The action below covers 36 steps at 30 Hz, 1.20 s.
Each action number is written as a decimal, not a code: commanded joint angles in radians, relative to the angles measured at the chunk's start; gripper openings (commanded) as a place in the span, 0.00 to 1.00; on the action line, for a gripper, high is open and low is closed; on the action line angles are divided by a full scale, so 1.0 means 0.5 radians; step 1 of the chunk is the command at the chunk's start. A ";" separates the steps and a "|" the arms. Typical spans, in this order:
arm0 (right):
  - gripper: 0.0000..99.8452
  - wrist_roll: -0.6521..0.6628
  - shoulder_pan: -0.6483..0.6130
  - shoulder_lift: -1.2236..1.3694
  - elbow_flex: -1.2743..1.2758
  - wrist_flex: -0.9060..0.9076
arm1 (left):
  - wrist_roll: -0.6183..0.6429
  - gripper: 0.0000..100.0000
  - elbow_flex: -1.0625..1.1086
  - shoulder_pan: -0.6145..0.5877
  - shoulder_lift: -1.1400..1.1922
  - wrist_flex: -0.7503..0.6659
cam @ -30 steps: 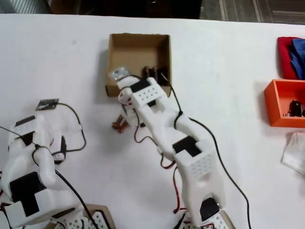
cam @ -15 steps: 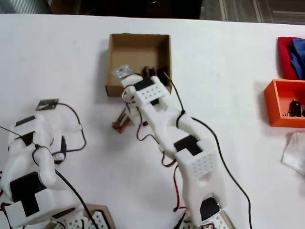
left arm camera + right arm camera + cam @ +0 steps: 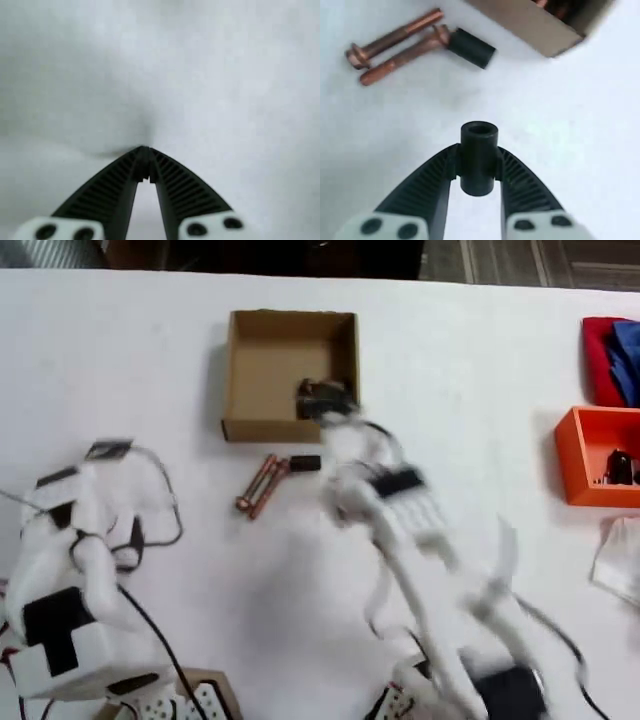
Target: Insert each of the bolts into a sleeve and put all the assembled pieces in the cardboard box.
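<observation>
1. My left arm [image 3: 70,570] sits near me, on the left side of the white table [image 3: 160,360]. My left pincer [image 3: 144,151] is pressed together, tip on tip, with nothing in it. It hangs over bare table.
2. My right arm [image 3: 410,520] comes in from the near right and points to the middle of the table. From above it looks smeared.
3. My right pincer [image 3: 477,155] is clamped on a black sleeve [image 3: 479,172]. The sleeve sticks out past my two fingers at both ends, and I can see the open hole at one end. It is held apart from the other parts.
4. A bit farther off, two copper bolts [image 3: 258,485] lie side by side on the table, very close together. Their heads point opposite ways.
5. A loose sleeve [image 3: 305,463] lies on its side just right of the bolts, at the head of one of them. I cannot tell if it touches that head.
6. Just past them stands the open cardboard box [image 3: 240,370]. Some put-together pieces [image 3: 322,395] lie in its near right corner.
7. Far off to the right is an orange bin [image 3: 575,465] with something dark in it. A red and blue cloth [image 3: 610,360] lies beyond the bin.
</observation>
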 commanded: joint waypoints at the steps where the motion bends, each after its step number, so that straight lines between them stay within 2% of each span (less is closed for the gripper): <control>1: 0.02 0.012 0.339 -0.787 0.390 -0.094 | -0.126 0.03 -0.425 0.298 -0.015 0.371; 3: 0.02 -0.003 0.517 -0.987 0.457 -0.075 | -0.129 0.04 -0.640 0.482 -0.015 0.528; 6: 0.02 -0.193 0.744 -1.125 0.546 -0.115 | -0.018 0.09 -0.885 0.749 -0.015 0.614; 10: 0.02 -0.328 0.895 -1.134 0.678 -0.256 | 0.147 0.20 -0.999 1.077 -0.012 0.568; 15: 0.02 -0.341 0.996 -1.134 0.770 -0.342 | 0.163 0.17 -0.990 1.415 -0.009 0.420; 19: 0.02 -0.341 0.999 -1.152 0.786 -0.327 | 0.175 0.15 -0.990 1.498 -0.006 0.233; 23: 0.02 -0.341 1.002 -1.152 0.786 -0.327 | 0.325 0.15 -1.008 1.498 0.104 0.138; 29: 0.02 -0.341 0.999 -1.152 0.786 -0.324 | 0.325 0.15 -1.011 1.537 0.387 0.031; 36: 0.02 -0.341 0.990 -1.152 0.789 -0.324 | 0.325 0.15 -1.011 1.537 0.466 -0.150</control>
